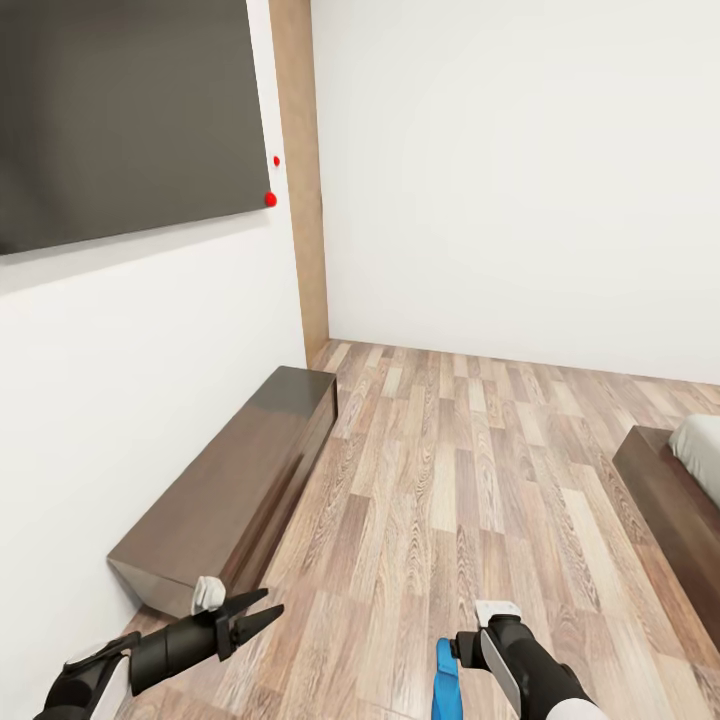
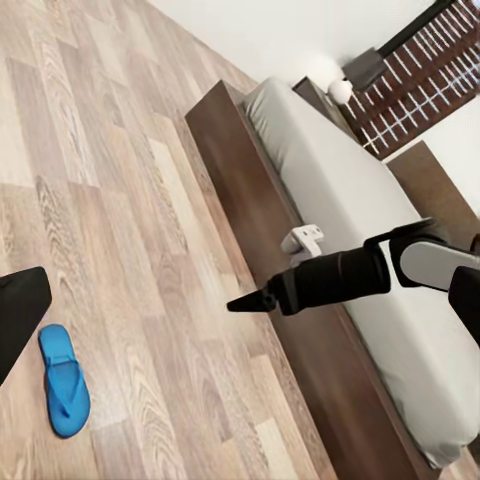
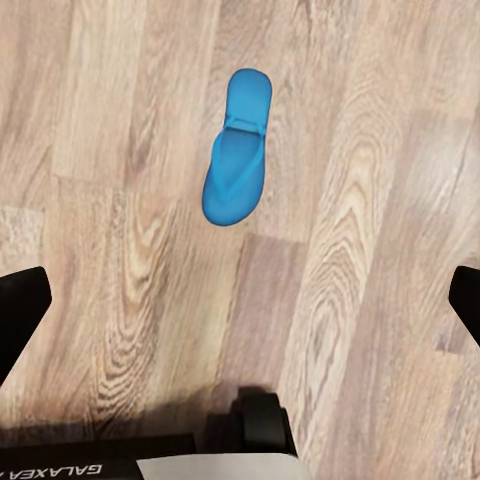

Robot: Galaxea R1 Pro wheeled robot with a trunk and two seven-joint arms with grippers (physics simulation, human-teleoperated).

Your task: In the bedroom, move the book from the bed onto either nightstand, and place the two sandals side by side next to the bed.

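Note:
One blue sandal (image 3: 236,148) lies flat on the wood floor below my right gripper (image 3: 245,300), whose fingers stand wide apart with nothing between them. The same sandal (image 2: 64,381) rests apart from the bed frame (image 2: 255,215), and a sliver of it (image 1: 444,678) pokes out beside my right arm. The right gripper (image 2: 240,300) hangs over the floor near the bed's side. My left gripper (image 1: 258,612) is open and empty, low at the left. The pale mattress (image 2: 345,195) is bare where it shows. The book is out of view. A dark stand (image 2: 312,95) under a lamp may be a nightstand.
A long low dark bench (image 1: 240,470) runs along the left wall under a big dark wall panel (image 1: 120,110). The bed's corner (image 1: 665,495) juts in at the right. A slatted window (image 2: 430,70) lies beyond the headboard. Wood floor (image 1: 470,480) stretches between bench and bed.

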